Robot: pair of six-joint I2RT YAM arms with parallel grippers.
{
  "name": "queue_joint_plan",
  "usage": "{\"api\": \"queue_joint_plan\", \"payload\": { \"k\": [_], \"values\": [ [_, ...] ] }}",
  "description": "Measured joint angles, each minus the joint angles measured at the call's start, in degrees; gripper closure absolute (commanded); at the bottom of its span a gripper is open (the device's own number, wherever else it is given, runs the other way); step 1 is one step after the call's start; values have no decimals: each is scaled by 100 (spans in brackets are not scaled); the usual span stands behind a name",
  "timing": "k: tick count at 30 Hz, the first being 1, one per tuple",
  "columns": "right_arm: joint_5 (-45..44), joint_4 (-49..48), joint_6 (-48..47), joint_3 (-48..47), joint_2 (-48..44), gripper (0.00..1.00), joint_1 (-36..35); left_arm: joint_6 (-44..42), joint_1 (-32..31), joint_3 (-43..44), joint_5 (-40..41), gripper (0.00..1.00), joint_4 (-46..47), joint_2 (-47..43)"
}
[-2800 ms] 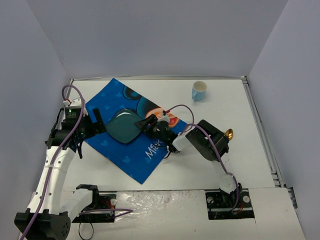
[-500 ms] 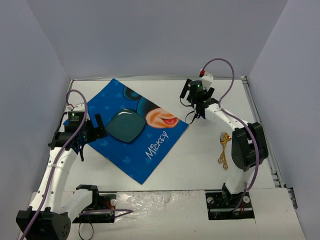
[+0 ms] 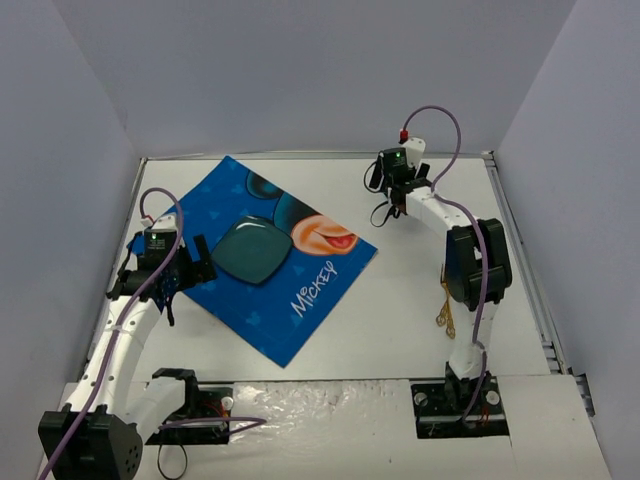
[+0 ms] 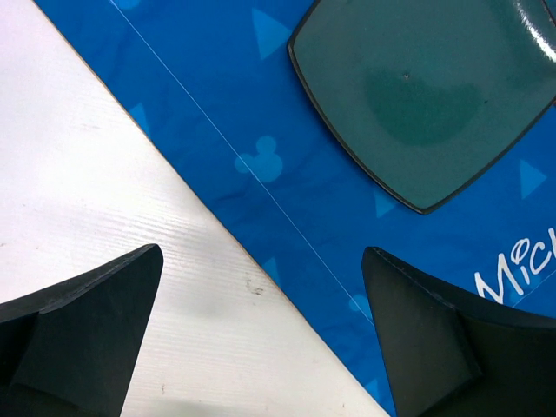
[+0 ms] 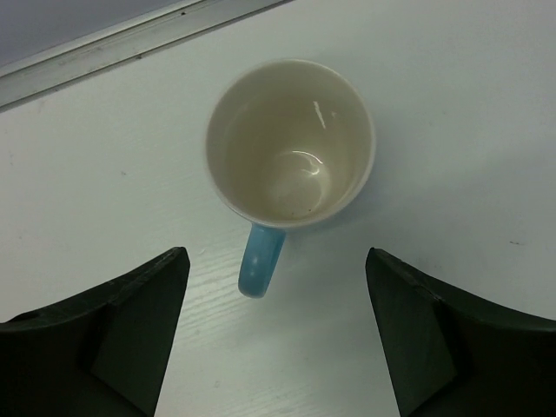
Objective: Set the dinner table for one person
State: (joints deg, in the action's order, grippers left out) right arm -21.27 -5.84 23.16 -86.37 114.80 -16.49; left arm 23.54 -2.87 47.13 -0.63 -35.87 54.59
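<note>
Both gape empty: left hand (image 4: 262,261) over placemat (image 4: 287,174) edge, right hand (image 5: 276,256) masking mug (image 5: 291,143) from above.

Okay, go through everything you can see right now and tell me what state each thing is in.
mug: upright, empty, standing on the dinner table.
plate: lying flat on the placemat, empty.
placemat: spread flat, set askew on the table.
gold cutlery: lying on the table, partly hidden.
left gripper: open, over the placemat's edge, holding nothing.
right gripper: open, above the mug, holding nothing.
</note>
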Motion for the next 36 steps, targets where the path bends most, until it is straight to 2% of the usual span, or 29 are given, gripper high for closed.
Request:
{"api": "queue_joint_plan", "payload": {
  "k": [6,11,16,24,29,36],
  "values": [
    [7,52,-52,-97,368,38,29,-75,3,0,96,3,113,2],
    [55,93,-106,-149,477,56,145,-102,7,0,159,3,150,2],
    [100,91,-207,-205,490,68,243,-103,16,0,215,3,150,3],
    [258,28,-432,-166,489,100,335,-105,28,-1,219,3,153,4],
    [442,-355,-692,260,270,100,374,-106,28,0,219,3,152,4],
    [905,-585,-1176,1605,-839,100,339,-106,28,0,219,3,155,4]
  ]
}}
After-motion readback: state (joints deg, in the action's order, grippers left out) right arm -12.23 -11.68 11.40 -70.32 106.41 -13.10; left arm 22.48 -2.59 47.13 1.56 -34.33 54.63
